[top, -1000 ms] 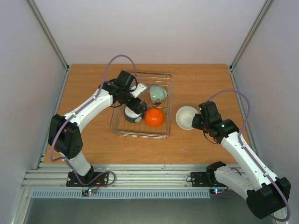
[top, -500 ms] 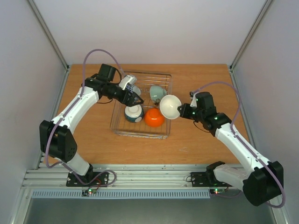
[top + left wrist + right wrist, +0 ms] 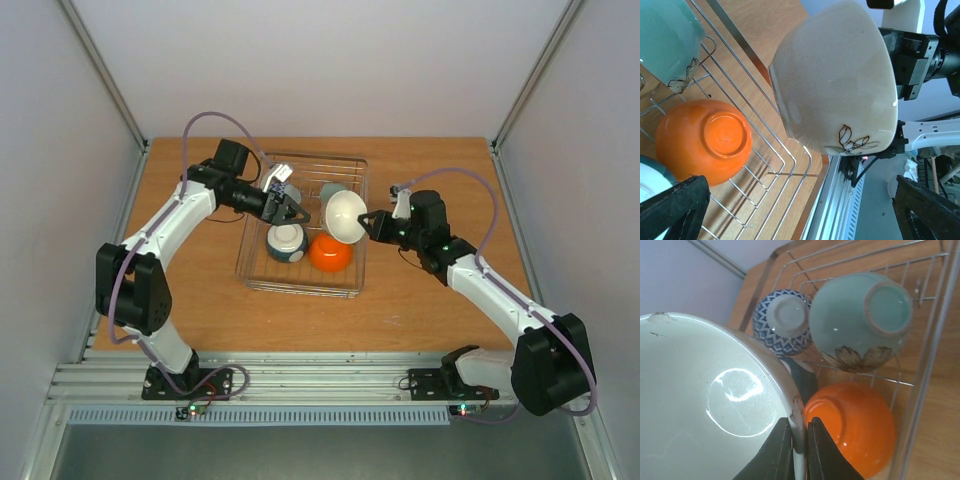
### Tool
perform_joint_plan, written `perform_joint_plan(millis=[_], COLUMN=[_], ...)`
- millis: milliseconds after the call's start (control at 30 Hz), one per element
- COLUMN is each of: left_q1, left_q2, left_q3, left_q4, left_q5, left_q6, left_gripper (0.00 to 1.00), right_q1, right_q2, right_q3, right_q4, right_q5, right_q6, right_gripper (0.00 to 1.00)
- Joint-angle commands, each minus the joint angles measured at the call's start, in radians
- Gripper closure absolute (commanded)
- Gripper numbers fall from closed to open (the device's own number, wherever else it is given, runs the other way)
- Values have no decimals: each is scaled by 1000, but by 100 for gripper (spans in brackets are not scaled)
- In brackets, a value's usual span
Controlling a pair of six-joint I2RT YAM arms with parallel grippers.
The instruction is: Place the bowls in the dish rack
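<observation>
No lettering, brand name, number or sign can be read in any view. The only marks are drawn decoration. The beige bowl [image 3: 835, 80] has a brown-outlined flower near its rim. The mint green bowl [image 3: 860, 320] has a sketched flower on its side. The patterned bowl [image 3: 777, 322] has a blue-and-white lattice.

Robot lab cell, white walls [image 3: 320, 60], aluminium rails [image 3: 320, 372]
</observation>
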Motion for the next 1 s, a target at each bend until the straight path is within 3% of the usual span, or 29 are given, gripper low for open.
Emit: perform_joint_plan(millis=[0,367,967], left_q1=[3,3,-17], left_q2=[10,-18,67], left_q3=[33,6,25], left_q4=[16,52,-15], left_q5=[79,214,-32], left_q6=[-33,-53,-20], left_gripper=[1,1,1], right_q1=[25,146,168], right_q2=[25,124,72], right_q3=[24,86,91], right_q4=[189,221,208], right_q5=[-69,-19,-4], right_q6=[25,5,-12], right_gripper=[99,99,99])
